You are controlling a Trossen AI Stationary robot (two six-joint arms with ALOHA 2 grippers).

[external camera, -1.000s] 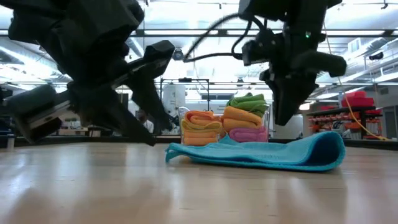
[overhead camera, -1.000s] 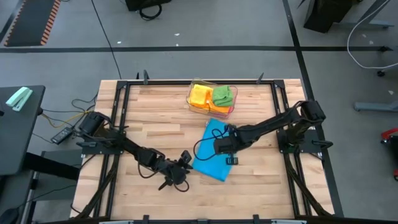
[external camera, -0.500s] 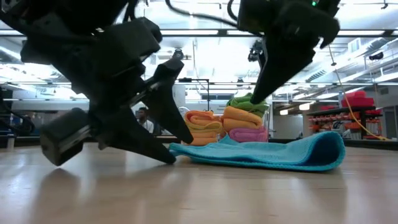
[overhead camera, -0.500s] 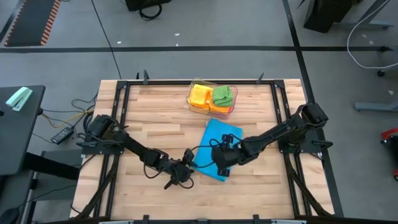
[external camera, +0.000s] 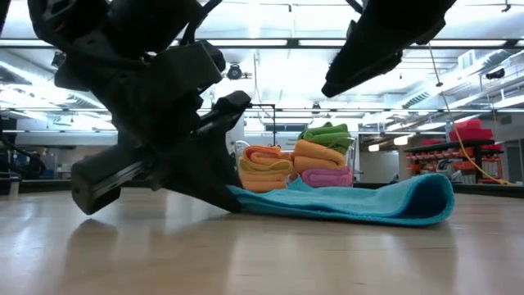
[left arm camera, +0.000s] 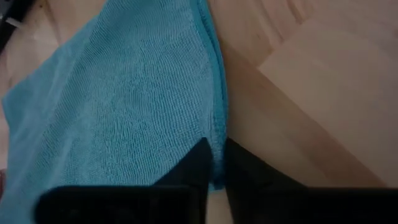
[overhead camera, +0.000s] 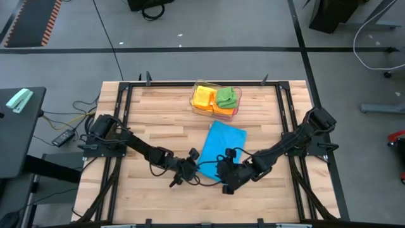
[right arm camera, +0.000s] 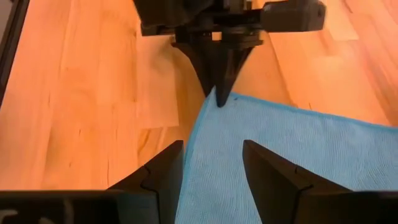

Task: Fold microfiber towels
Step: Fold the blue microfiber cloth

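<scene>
1. Blue microfiber, folded over on itself, lies flat on the pale wooden worktop [overhead camera: 158, 120]: this blue towel [overhead camera: 218, 147] is the landmark here, with its doubled edges visible in the left wrist view.
2. The left end effector [overhead camera: 192, 166] sits at the blue towel's near-left corner, low against the worktop, its two dark fingers [left arm camera: 198, 163] pinched together on the towel's edge, so it is gripping that corner.
3. In the low view the same end effector presses down where the blue towel's thin end meets the wood, while the towel's far end curls up in a rounded fold.
4. The right end effector [overhead camera: 229, 182] hangs over the blue towel's near edge, just beside the left one, raised clear of the cloth.
5. Its fingers [right arm camera: 268, 168] stand apart, holding nothing; between them the right wrist view shows the blue corner and the left end effector clamped on its tip.
6. Beyond the blue towel, toward the worktop's far edge, a clear tray [overhead camera: 215, 101] holds folded cloths: a yellow towel [overhead camera: 203, 96], a green towel [overhead camera: 228, 96], and an orange towel [external camera: 319, 153].
7. A pink towel [external camera: 327, 176] lies at the bottom of that stack.
</scene>
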